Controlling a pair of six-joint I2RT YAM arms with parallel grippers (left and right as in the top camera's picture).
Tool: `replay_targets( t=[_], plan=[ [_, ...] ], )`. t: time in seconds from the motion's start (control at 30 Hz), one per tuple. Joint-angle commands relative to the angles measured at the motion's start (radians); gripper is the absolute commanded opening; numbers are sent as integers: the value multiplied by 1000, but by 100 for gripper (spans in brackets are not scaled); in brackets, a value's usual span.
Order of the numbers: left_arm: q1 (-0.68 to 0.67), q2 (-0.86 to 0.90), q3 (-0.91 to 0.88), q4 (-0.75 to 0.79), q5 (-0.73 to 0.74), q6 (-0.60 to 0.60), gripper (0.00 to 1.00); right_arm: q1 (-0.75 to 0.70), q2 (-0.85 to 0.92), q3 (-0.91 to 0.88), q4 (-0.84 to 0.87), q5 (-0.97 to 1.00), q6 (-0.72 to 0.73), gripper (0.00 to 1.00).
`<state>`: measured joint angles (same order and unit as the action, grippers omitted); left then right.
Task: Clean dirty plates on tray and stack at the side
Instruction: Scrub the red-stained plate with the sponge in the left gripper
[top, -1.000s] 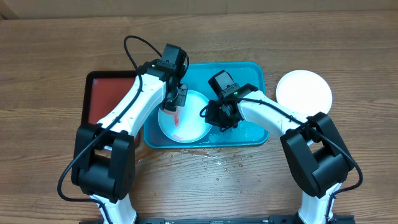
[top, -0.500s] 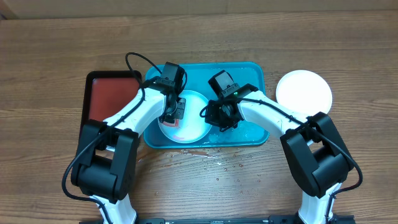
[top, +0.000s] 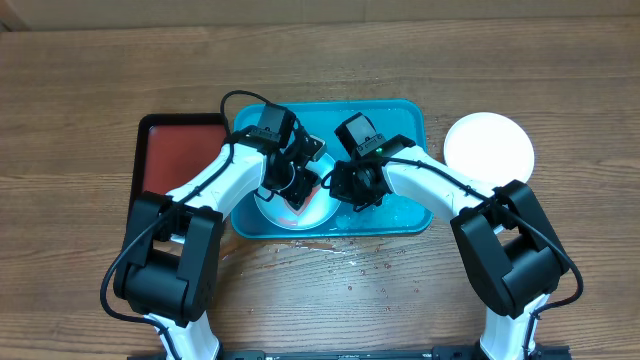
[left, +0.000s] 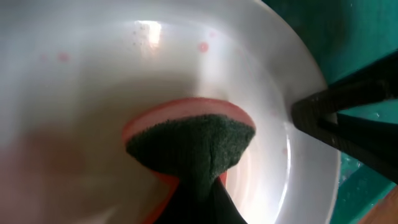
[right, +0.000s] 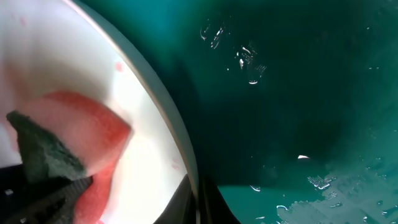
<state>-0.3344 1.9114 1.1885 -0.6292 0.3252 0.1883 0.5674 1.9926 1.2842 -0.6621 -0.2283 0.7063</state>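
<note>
One wooden table (top: 80, 100) carries everything. Two white-and-black arms reach in from the near edge, the left arm (top: 215, 170) and the right arm (top: 430, 180). There are two trays: the turquoise tray (top: 405, 125) in the middle and a dark red tray (top: 170, 160) touching its left side. Two plates show: a white plate (top: 488, 148) alone on the table to the right of the turquoise tray, and a pale plate (top: 315, 215) inside that tray at its left end. There is one sponge (left: 193, 143), dark green on one face and orange-pink on the other.

The left gripper (top: 295, 185) is clamped tight on the sponge, which presses onto the inside of the pale plate. The right gripper (top: 345, 185) is pinched closed on that plate's right rim, its dark fingers (left: 348, 118) meeting the edge in the left wrist view.

From overhead the left gripper covers part of the pale plate, but its near half and right side are seen. Its colour is hard to settle: white or very light blue. A few pink specks (left: 203, 46) dot its wet surface. Water drops (right: 245, 59) lie on the tray floor. The left arm hides part of the red tray's right edge. The left gripper's own fingers show at the bottom centre of its wrist view
</note>
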Motion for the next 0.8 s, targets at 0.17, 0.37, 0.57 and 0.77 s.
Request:
replay_targets(
  t=[0.17,0.37,0.57,0.77],
  plan=[
    [-8,-2,-6,40,-554,-479,4,6,14,-20,2,6,-3,4],
    [-8,-2,-6,87,-595,-518,4,6,14,-20,2,6,-3,4],
    [-12,-2,-6,82,-566,-505,4,6,14,-20,2,6,-3,4],
    [-13,-2,-6,-40,-263,-281,4,6,14,-20,3,7,-3,4]
  ],
)
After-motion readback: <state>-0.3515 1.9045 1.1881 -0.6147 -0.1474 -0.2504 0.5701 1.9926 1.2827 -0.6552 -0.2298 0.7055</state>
